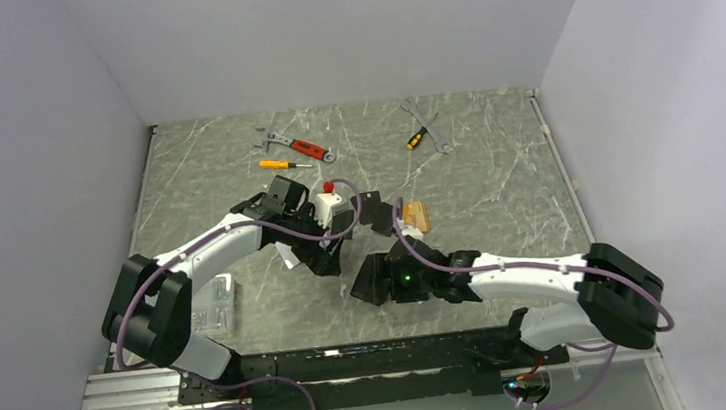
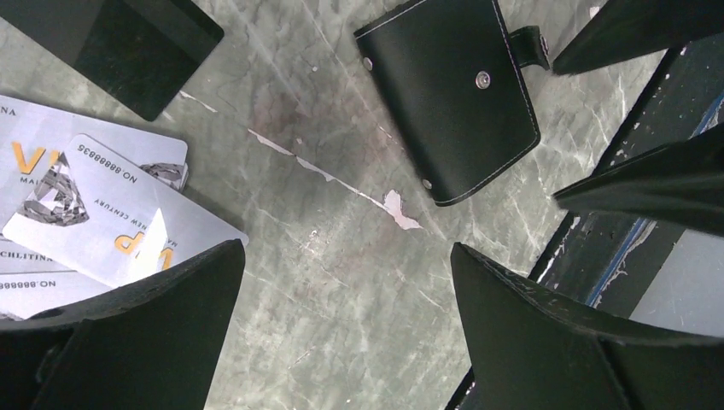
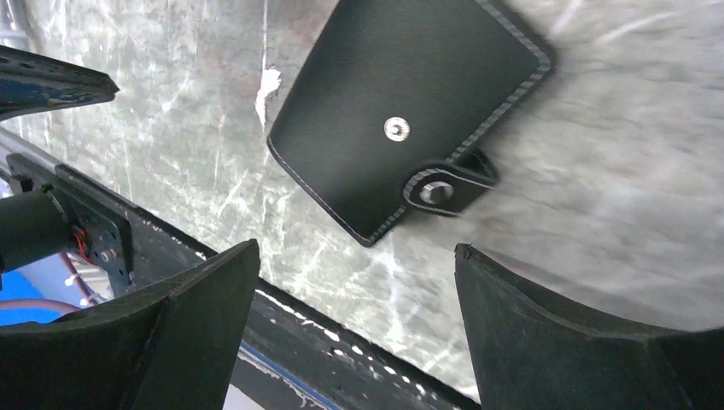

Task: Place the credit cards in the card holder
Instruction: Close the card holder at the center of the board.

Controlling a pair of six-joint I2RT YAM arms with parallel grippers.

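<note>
The left gripper (image 2: 343, 252) hangs over the table (image 2: 341, 342) with its jaws spread wide and nothing between them; only bare grey-green marbled surface shows in the gap. At nine o'clock from that gap, partly hidden behind one finger, lie the silver cards (image 2: 94, 213), several of them overlapping, printed in orange and black. At eleven o'clock, apart from them, a black card (image 2: 128, 43) lies flat, cut off by the frame edge. At one o'clock lies the card holder (image 2: 452, 94), folded shut and flat on the table. Its strap (image 2: 534, 43) sticks out loose from one edge and is not pressed onto the stud in the face. At two to three o'clock, two dark pointed fingers (image 2: 649, 184) of the other arm reach in just beside it

The right gripper (image 3: 357, 252) likewise stands wide apart and holds nothing. In its wrist view the card holder sits at twelve o'clock, beyond the fingertips and touched by neither. The strap curls round its edge at about one o'clock, its snap beside the stud rather than on it

From the top camera the two grippers meet near the middle of the table, tips close together. A gold-orange card (image 1: 416, 216) lies at one o'clock from them, and hand tools (image 1: 299, 151) are scattered at twelve o'clock near the far wall, well apart from the cards
</note>
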